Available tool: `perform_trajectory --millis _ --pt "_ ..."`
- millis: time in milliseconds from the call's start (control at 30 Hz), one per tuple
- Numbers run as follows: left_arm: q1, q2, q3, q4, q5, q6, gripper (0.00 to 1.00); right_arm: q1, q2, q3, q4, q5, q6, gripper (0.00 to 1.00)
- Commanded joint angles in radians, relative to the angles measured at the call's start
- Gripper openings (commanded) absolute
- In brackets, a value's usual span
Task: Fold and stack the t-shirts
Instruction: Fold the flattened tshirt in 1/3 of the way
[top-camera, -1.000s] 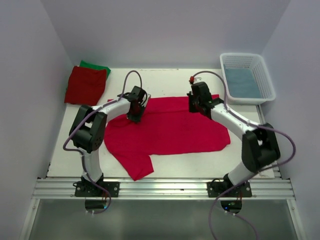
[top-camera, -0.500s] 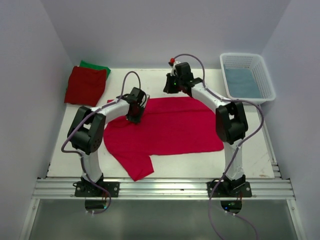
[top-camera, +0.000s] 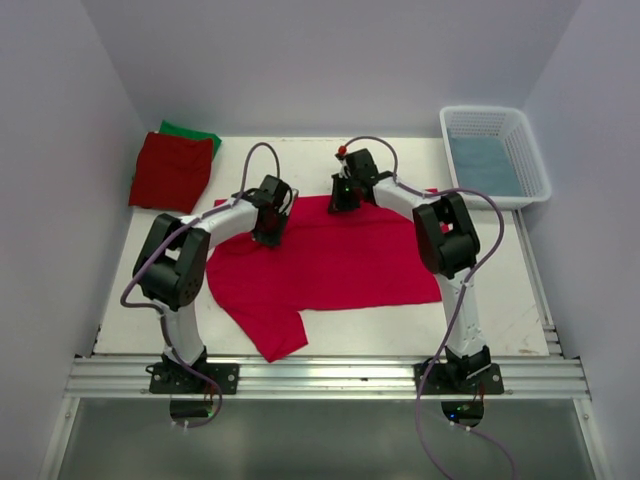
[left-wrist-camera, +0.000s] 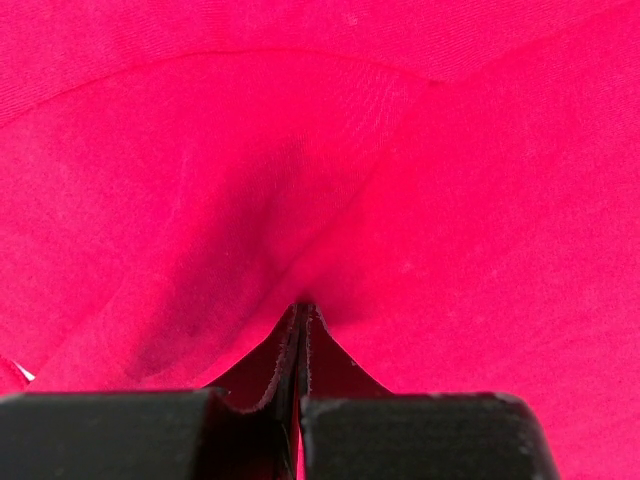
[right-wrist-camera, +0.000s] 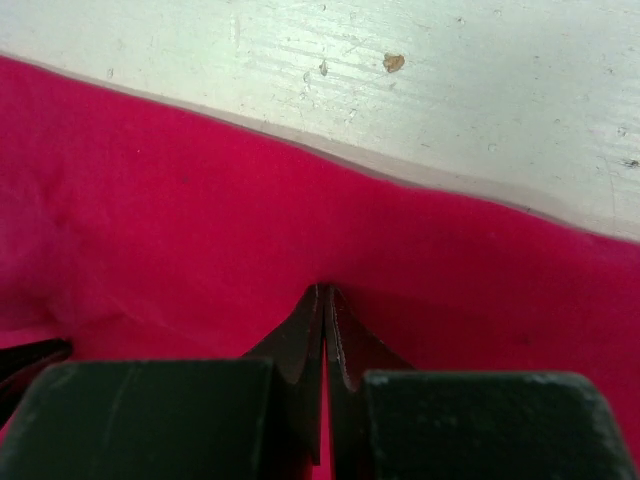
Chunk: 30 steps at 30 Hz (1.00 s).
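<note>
The bright crimson-pink t-shirt (top-camera: 330, 262) lies spread on the middle of the table, one sleeve hanging toward the near edge. My left gripper (top-camera: 268, 236) is shut on a pinch of its cloth (left-wrist-camera: 300, 150) near the far left part. My right gripper (top-camera: 343, 202) is shut on the cloth (right-wrist-camera: 200, 220) just inside the shirt's far edge, near the middle. The darker red t-shirt (top-camera: 172, 170) lies folded at the far left on top of the green t-shirt (top-camera: 192, 131), of which only a strip shows.
A white latticed basket (top-camera: 530, 160) with a blue cloth (top-camera: 483, 165) inside stands at the far right. Bare white table (top-camera: 500, 290) shows right of the shirt and beyond its far edge (right-wrist-camera: 450, 80). Grey walls enclose three sides.
My right gripper has swung left along the shirt's far edge, from the right side to the middle, drawing the shirt's right part inward. The left gripper has not moved.
</note>
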Motion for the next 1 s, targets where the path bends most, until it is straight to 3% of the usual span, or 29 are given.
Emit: perform_trajectory --millis 0,300,967 --pt "-0.006 -0.055 -0.003 0.013 -0.019 -0.016 0.00 0.004 -0.034 -0.039 0.014 -0.004 0.014 0.00" --pt "-0.004 -0.023 0.053 0.014 -0.158 -0.001 0.00 0.003 -0.056 -0.155 0.053 0.004 0.006 0.00" --pt "0.060 0.070 0.222 -0.003 -0.198 0.036 0.00 0.003 -0.123 -0.298 0.079 0.027 -0.020 0.00"
